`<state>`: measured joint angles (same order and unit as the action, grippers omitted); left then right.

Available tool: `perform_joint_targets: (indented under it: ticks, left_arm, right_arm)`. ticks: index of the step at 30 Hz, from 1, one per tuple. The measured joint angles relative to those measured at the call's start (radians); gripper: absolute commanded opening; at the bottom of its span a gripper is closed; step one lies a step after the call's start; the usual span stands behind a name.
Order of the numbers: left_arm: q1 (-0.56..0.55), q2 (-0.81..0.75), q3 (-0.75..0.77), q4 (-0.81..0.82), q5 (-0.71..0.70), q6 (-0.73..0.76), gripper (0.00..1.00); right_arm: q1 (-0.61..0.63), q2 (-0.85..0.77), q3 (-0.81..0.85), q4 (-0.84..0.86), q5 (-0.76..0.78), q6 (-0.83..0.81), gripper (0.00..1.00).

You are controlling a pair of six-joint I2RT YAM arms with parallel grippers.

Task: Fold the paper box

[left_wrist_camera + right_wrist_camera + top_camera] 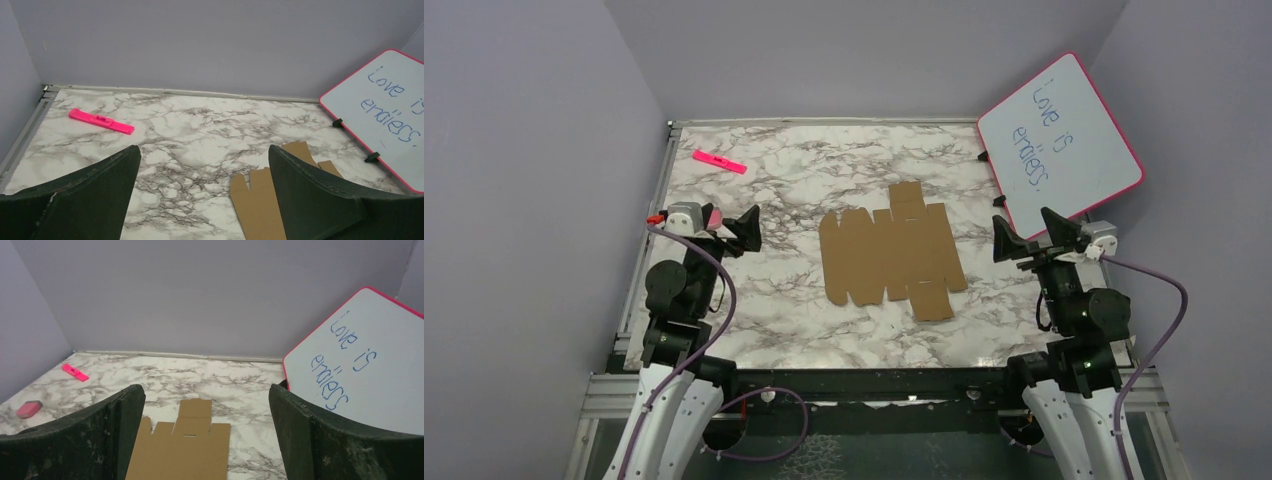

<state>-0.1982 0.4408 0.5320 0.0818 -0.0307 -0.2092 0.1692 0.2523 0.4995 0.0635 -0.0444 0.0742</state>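
Observation:
The paper box (pixel 890 255) is a flat brown die-cut cardboard sheet with flaps and tabs, lying on the marble table between the arms. It also shows in the left wrist view (pixel 257 205) and the right wrist view (pixel 182 447). My left gripper (pixel 746 229) is open and empty, left of the sheet and apart from it; in its wrist view (pixel 204 165) the jaws stand wide. My right gripper (pixel 1006 241) is open and empty, right of the sheet; its jaws (pixel 206 405) stand wide.
A pink-framed whiteboard (pixel 1061 136) with blue writing leans at the back right, close to the right gripper. A pink marker (pixel 720 161) lies at the back left. A pink eraser (pixel 29 409) lies near the left edge. Grey walls surround the table.

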Motion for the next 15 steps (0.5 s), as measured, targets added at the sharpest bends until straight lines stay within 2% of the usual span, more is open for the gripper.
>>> perform_joint_targets:
  ticks: [8, 15]
  left_arm:
    - [0.000, 0.077, 0.037, -0.009, 0.092, -0.040, 0.99]
    - [0.000, 0.292, 0.094, -0.008, 0.207, -0.134, 0.99]
  right_arm:
    - [0.000, 0.027, 0.082, -0.113, -0.017, 0.102, 1.00]
    - [0.000, 0.091, 0.093, -0.192, -0.059, 0.196, 1.00]
